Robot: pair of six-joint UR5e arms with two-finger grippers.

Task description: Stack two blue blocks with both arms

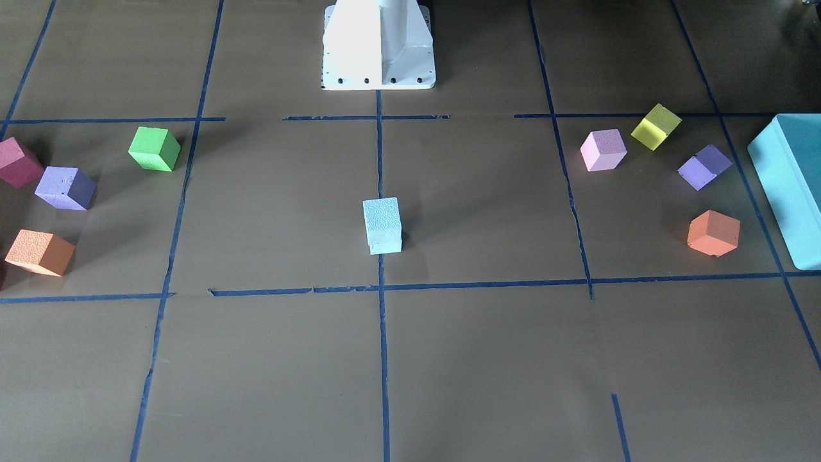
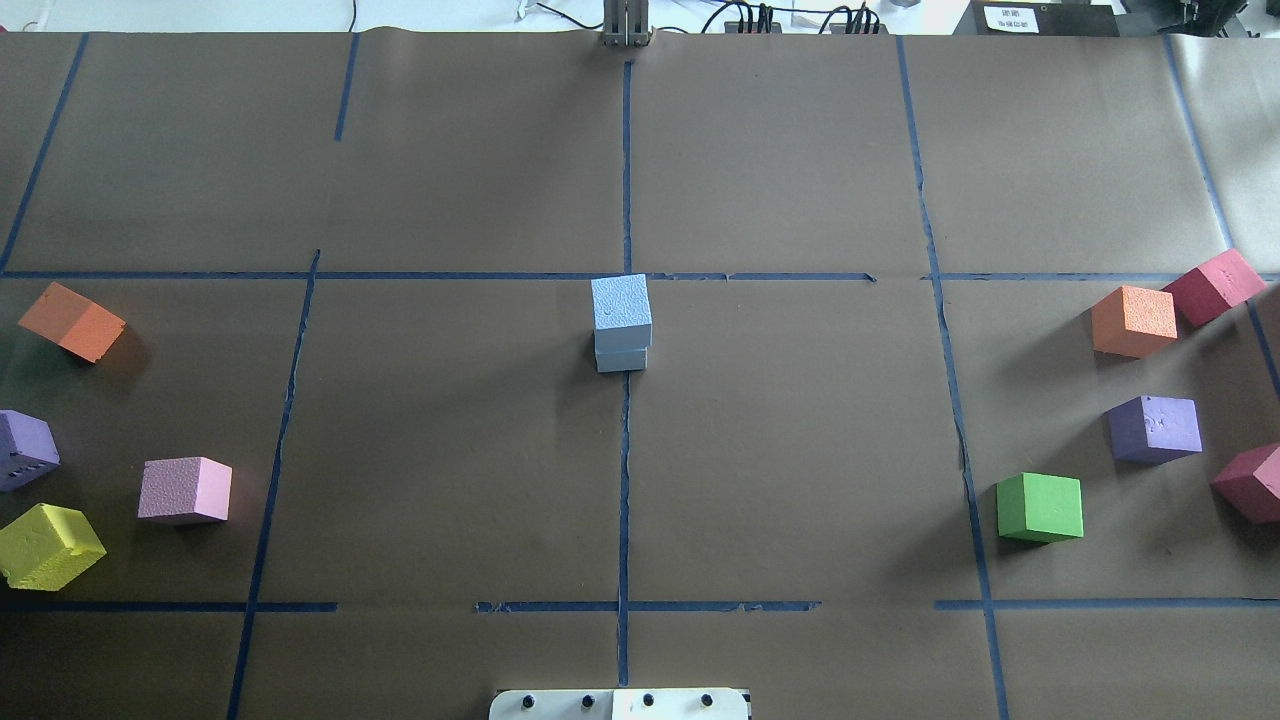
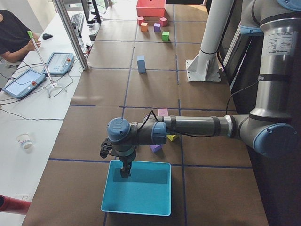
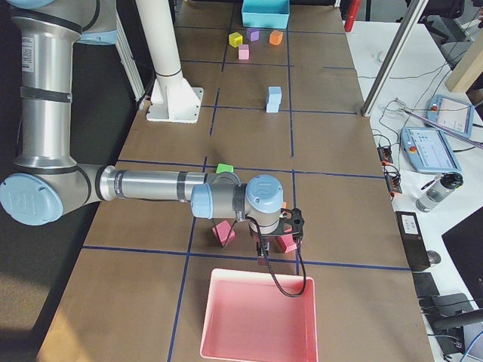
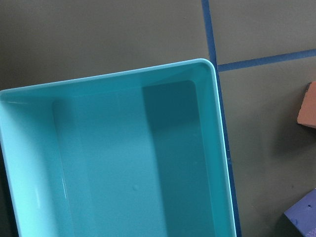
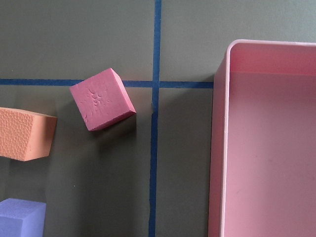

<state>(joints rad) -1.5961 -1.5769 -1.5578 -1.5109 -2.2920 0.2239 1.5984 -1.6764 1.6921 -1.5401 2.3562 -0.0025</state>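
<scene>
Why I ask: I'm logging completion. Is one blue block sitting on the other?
Yes, the overhead view shows the upper blue block resting on the lower blue block.

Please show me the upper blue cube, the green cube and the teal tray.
upper pale blue foam cube (image 2: 621, 310): overhead view, top face.
green foam cube (image 2: 1040, 505): overhead view, its centre.
large teal plastic tray (image 5: 123, 163): left wrist view, bare floor.

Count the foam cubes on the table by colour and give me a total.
blue cubes: 2, stacked
orange cubes: 2
purple cubes: 2
maroon cubes: 2
pink cube: 1
yellow cube: 1
green cube: 1
Total: 11
</scene>
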